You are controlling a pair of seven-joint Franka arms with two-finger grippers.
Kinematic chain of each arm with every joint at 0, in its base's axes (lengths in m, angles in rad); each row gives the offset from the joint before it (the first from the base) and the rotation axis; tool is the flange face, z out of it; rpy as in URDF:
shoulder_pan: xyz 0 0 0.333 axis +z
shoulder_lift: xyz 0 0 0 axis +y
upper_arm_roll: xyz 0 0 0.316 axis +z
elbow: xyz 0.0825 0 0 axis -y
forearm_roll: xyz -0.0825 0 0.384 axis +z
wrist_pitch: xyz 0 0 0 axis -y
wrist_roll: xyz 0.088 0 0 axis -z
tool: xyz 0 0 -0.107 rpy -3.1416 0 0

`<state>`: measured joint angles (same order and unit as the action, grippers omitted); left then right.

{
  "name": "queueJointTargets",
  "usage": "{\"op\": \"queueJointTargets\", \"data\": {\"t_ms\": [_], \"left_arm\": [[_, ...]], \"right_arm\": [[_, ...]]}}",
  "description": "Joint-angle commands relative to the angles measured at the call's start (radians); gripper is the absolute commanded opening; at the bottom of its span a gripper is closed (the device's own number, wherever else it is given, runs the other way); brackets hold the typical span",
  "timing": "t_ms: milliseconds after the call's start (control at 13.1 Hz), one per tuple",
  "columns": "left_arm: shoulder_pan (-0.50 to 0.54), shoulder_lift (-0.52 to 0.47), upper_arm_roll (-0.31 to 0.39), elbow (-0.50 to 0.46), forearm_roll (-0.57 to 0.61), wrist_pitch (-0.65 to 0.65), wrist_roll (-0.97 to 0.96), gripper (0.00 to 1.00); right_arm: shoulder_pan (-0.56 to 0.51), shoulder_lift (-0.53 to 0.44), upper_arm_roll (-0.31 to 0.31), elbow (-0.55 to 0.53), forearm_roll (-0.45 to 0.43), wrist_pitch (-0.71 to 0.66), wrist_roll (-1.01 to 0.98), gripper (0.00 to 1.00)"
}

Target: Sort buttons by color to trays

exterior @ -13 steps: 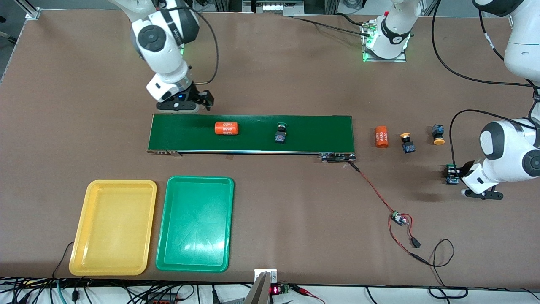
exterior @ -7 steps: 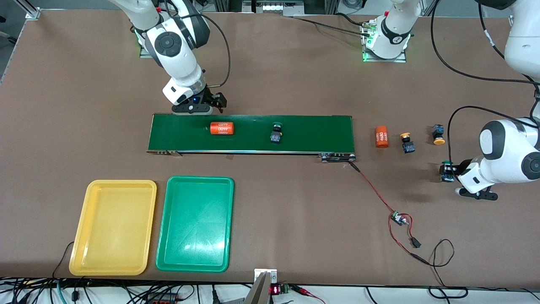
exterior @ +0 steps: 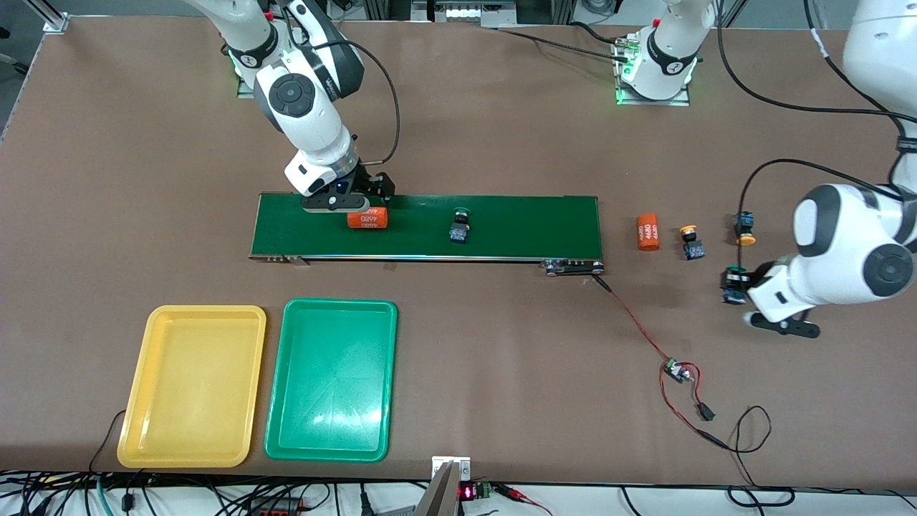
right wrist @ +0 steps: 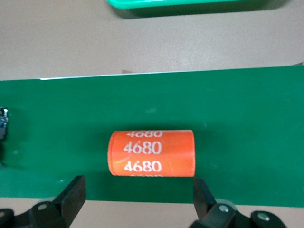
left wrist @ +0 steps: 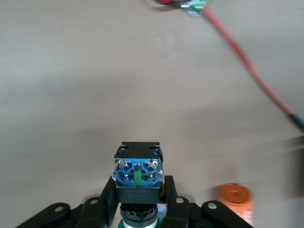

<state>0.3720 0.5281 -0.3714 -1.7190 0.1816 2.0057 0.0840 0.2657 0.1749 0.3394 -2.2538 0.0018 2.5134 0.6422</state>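
Left claw [exterior: 738,287] is clenched on a green-capped button [left wrist: 138,173], carried in the air over bare desk [exterior: 501,344] at the left arm's end, near the two yellow-capped buttons [exterior: 690,242] and [exterior: 743,228] and a loose orange 4680 cylinder [exterior: 647,232].

Right claw [exterior: 349,203] is spread wide over the conveyor belt [exterior: 530,229], straddling the other orange 4680 cell [right wrist: 152,153] and gripping nothing. The second green button [exterior: 459,226] sits mid-belt. Yellow tray [exterior: 136,430] and green tray [exterior: 283,430] both hold nothing.

Risks:
- Right claw is lined up on the cell, not a button. If it shuts, it grabs the wrong part.
- The belt seems to be carrying parts along, so the mid-belt button could drift out of the expected pick spot.
- Left grip sits on the button's lower body with the block sticking out, so a fast swing could twist it loose.

Versus a second ago: the right claw has come from beside the belt's edge to over the cell; cell and mid-belt button have slid toward the right arm's end; the left claw has carried its button toward the belt.
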Motion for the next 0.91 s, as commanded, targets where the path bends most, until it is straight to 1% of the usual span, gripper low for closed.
{"op": "queueJointTargets", "data": {"t_ms": [0,76,152,304,533,685,837], "left_arm": [[-0.082,-0.138,0.008,-0.132,-0.086,0.001,-0.073,0.00],[-0.112,-0.163,0.009,-0.151,-0.137,0.001,-0.087,0.00],[-0.142,-0.183,0.009,-0.165,-0.161,0.002,-0.116,0.00],[-0.214,-0.204,0.009,-0.180,-0.169,0.010,-0.211,0.00],[-0.290,-0.208,0.009,-0.185,-0.205,0.027,-0.318,0.00],[-0.335,-0.208,0.009,-0.204,-0.205,0.039,-0.329,0.00],[-0.363,-0.212,0.008,-0.244,-0.205,0.088,-0.333,0.00]], "right_arm": [[-0.008,0.026,0.009,0.060,-0.025,-0.051,0.046,1.00],[-0.008,0.026,0.009,0.060,-0.038,-0.051,0.053,1.00],[-0.008,0.026,0.009,0.060,-0.049,-0.051,0.056,1.00],[-0.008,0.029,0.009,0.062,-0.051,-0.051,0.057,1.00],[-0.010,0.034,0.009,0.062,-0.063,-0.051,0.056,1.00],[-0.013,0.034,0.007,0.060,-0.069,-0.051,0.053,1.00],[-0.013,0.034,0.004,0.060,-0.091,-0.051,0.050,1.00]]}}
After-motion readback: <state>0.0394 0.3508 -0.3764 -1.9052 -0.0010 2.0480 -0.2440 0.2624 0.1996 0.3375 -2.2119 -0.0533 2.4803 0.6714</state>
